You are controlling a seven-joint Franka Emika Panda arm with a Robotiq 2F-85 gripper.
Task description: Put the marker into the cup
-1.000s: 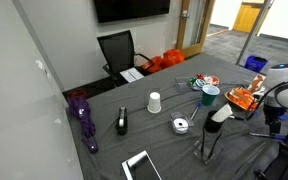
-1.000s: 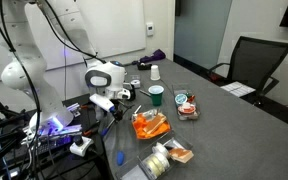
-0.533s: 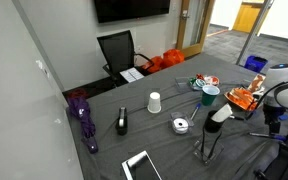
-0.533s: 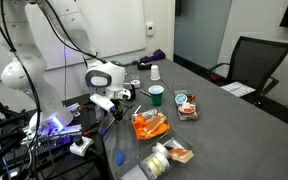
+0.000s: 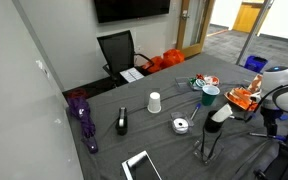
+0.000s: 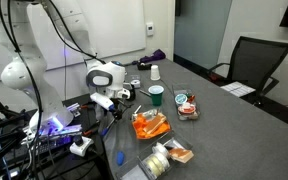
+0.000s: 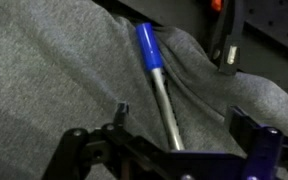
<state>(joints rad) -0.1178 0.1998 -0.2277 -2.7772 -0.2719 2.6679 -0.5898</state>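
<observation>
– Looking from the wrist first: which way does the marker lie?

– Flat on the grey cloth, directly under the gripper. Its long axis runs almost straight up the wrist view, leaning a little left. The blue cap points away from the gripper and the grey barrel runs back between the fingers.

– And the jaws?

– Spread wide, one either side of the barrel, gripping nothing.

– Any writing on it?

– Too blurred to tell.

– Where's the cup?

– Upright on the table, further in from the edge than the gripper and apart from it. Orange packets lie nearby, print too small to read, and a white paper cup stands further off.

– And the room?

– An office. In both exterior views grey cloth covers the table and a black chair stands at the table, with a dark screen on the wall.
</observation>
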